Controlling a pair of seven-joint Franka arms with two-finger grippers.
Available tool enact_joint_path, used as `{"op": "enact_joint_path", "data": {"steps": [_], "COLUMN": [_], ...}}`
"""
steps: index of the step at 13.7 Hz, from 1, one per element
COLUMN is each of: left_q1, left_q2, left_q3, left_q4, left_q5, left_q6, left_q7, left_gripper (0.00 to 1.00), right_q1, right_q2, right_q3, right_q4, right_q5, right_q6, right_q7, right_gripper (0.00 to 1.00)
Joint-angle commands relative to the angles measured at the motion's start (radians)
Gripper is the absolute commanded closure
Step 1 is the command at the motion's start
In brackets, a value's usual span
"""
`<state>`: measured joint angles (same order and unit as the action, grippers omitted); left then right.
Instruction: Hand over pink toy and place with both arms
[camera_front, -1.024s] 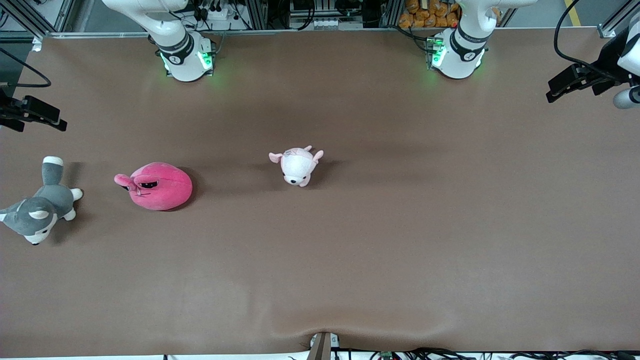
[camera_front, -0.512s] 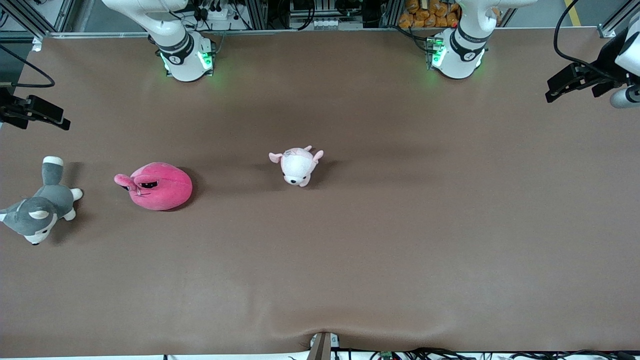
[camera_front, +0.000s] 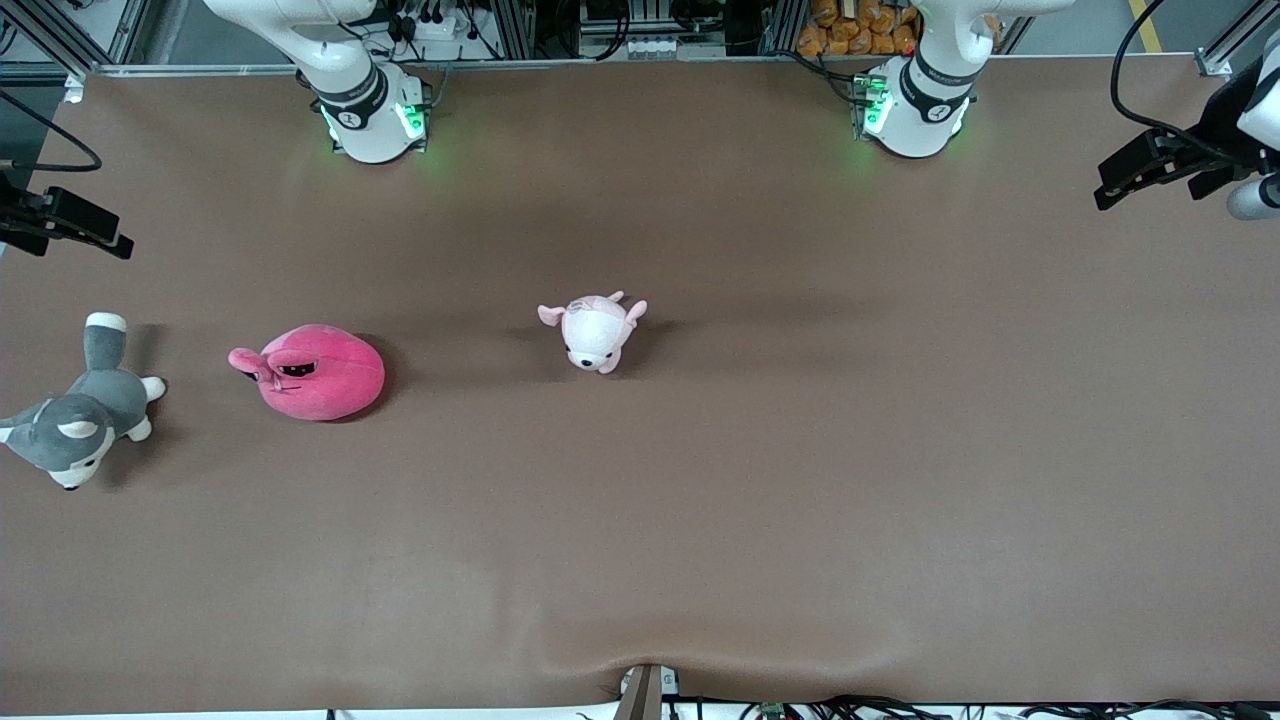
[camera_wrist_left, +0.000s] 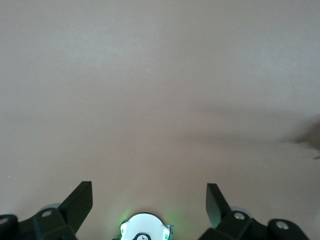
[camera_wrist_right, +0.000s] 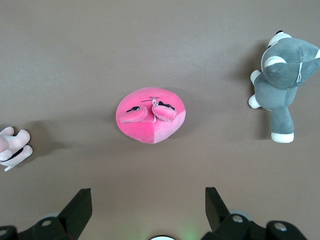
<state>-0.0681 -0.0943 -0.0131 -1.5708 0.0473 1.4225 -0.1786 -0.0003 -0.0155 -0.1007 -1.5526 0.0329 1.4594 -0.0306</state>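
Note:
The pink toy is a hot-pink round plush with floppy ears. It lies on the brown table toward the right arm's end and also shows in the right wrist view. My right gripper is open and empty, high above the table, and the toy lies apart from its fingers. In the front view it shows at the edge. My left gripper is open and empty, high over bare table near its own base. In the front view it shows at the other edge.
A grey-and-white plush husky lies beside the pink toy at the right arm's end of the table. A small pale pink-and-white plush lies near the table's middle. The arm bases stand along the table's edge.
Both grippers have shifted only slightly at the edges of the front view. The toys have not moved.

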Motion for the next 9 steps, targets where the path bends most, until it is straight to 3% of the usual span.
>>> {"op": "enact_joint_path", "data": {"steps": [1,9], "left_q1": [-0.002,-0.004], "left_q2": [0.016,0.016], "left_q3": [0.001,0.001], "left_q4": [0.031,0.031], "left_q5": [-0.012,-0.014], "left_q6": [-0.007,-0.007], "left_q7": [0.021,0.031], "left_gripper": [0.0,0.0], "right_q1": [0.011,0.013], "right_q2": [-0.003,-0.001], "right_q3": [-0.001,0.001], "right_q4": [0.002,0.002], "right_q5": [-0.011,-0.011], "right_q6": [-0.011,-0.007], "right_q7": [0.015,0.015], "right_gripper": [0.0,0.0]}}
